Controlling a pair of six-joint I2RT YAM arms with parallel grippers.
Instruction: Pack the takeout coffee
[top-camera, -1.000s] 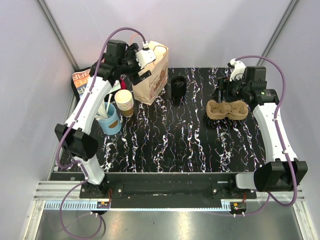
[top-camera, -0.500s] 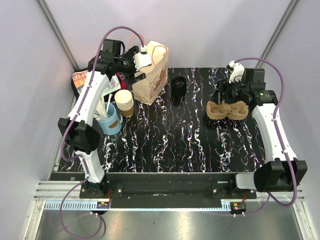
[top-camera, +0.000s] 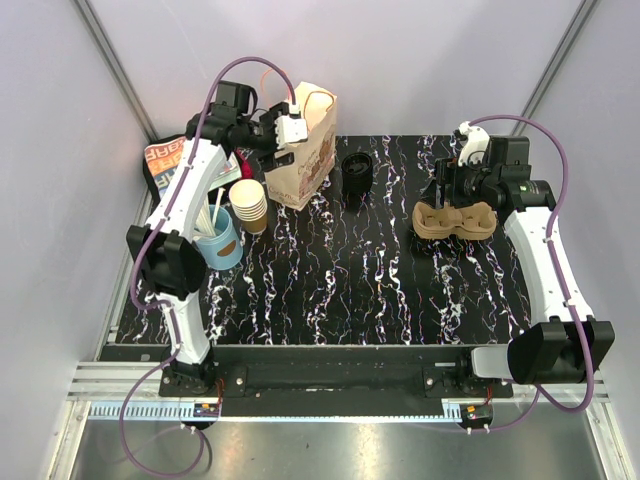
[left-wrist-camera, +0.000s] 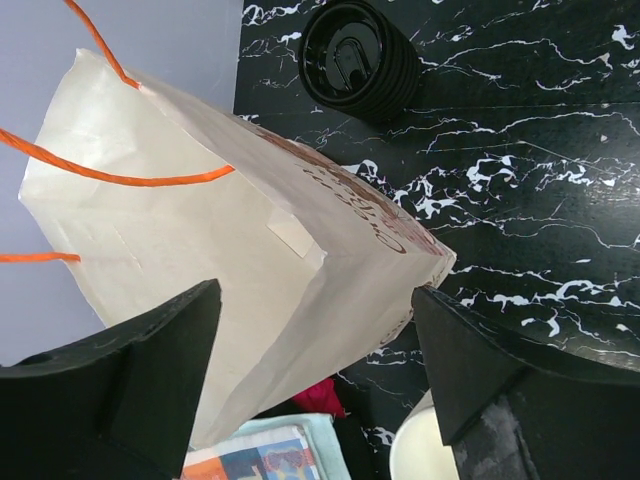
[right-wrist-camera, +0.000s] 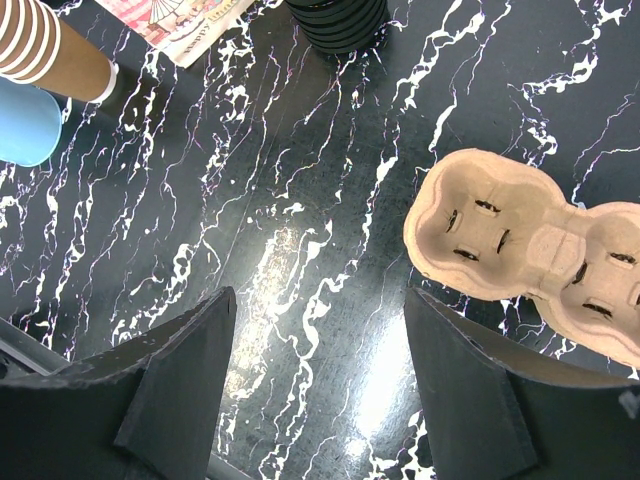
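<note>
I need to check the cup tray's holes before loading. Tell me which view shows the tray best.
Right wrist: the cup tray is close, seen from above, its holes empty, though the frame cuts off its right end. Top external shows the tray's full length but small. Left wrist does not show it.

nothing fully legible anywhere. dark red script printed along the side of the paper bag, seen at a steep slant from the left wrist and too skewed to read. only red line artwork on that bag in the right wrist view, no words to make out. large white block letters on the booklet's orange cover, too small from above.
</note>
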